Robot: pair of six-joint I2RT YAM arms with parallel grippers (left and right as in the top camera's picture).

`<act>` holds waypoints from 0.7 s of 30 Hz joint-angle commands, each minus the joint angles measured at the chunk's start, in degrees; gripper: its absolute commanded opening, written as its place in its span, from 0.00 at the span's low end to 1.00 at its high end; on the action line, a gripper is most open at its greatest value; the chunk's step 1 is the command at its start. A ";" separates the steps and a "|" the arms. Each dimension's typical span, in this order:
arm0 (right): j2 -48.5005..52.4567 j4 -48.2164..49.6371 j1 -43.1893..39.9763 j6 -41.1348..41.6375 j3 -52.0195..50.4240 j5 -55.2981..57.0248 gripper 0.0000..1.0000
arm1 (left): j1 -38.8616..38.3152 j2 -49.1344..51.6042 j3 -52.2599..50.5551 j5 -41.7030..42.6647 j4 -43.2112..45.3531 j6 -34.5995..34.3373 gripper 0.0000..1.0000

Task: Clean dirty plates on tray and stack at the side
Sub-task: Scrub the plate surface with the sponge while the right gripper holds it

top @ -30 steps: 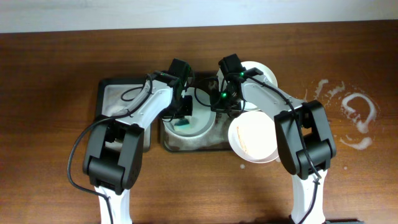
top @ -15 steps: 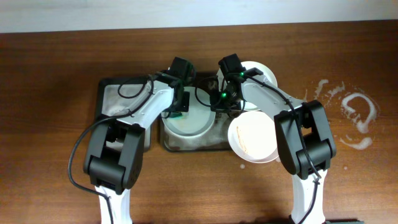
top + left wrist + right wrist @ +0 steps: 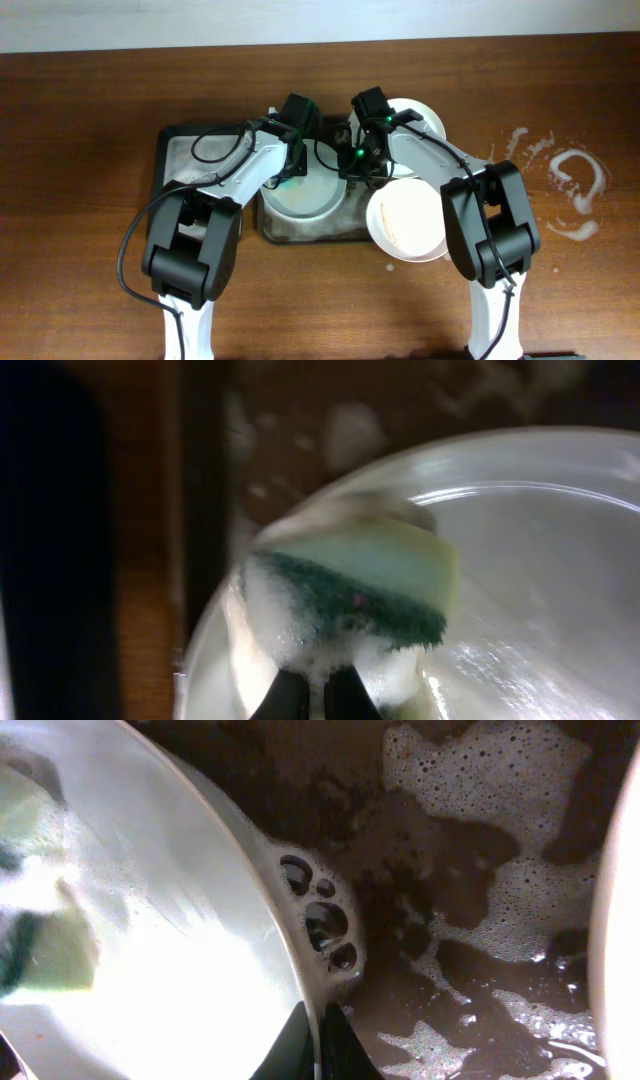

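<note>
White plate (image 3: 305, 198) lies in the tray (image 3: 440, 860). We find the left claw (image 3: 310, 698) clamped on the sponge (image 3: 370, 585) at the plate's left rim, and the right claw (image 3: 318, 1038) pinching its right rim. The next stroke, we judge, runs toward the right claw.

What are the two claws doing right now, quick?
Left claw: closed, holding the sponge.
Right claw: closed, pinching the rim of the plate.
</note>
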 commanded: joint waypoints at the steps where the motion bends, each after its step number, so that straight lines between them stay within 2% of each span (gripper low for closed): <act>1: 1.11 0.00 0.22 -0.22 -0.68 -0.85 0.04 | 0.68 3.69 -1.22 -12.87 -0.20 -2.51 0.01; 3: 1.11 0.00 0.22 -0.20 -0.68 -0.85 0.04 | 0.31 3.69 -1.22 -7.28 -2.47 1.99 0.01; 8: 1.11 0.02 0.22 -0.20 -0.70 -0.85 0.04 | 0.00 3.69 -1.07 22.51 -9.40 20.48 0.01; 11: 1.11 0.02 0.22 -0.20 -0.68 -0.87 0.04 | 0.00 3.69 -1.07 38.07 -9.77 31.76 0.01; 14: 1.11 -0.02 0.22 -0.20 -0.68 -0.85 0.04 | 0.09 3.69 -1.07 35.52 -6.43 31.04 0.01; 18: 1.11 -0.02 0.22 -0.20 -0.68 -0.87 0.04 | 0.26 3.69 -1.07 14.88 1.97 15.93 0.01; 20: 1.11 -0.02 0.22 -0.20 -0.68 -0.87 0.04 | 0.26 3.69 -1.07 9.75 4.02 12.83 0.01; 21: 1.11 -0.02 0.22 -0.20 -0.68 -0.87 0.04 | 0.26 3.69 -1.07 4.50 4.81 9.55 0.01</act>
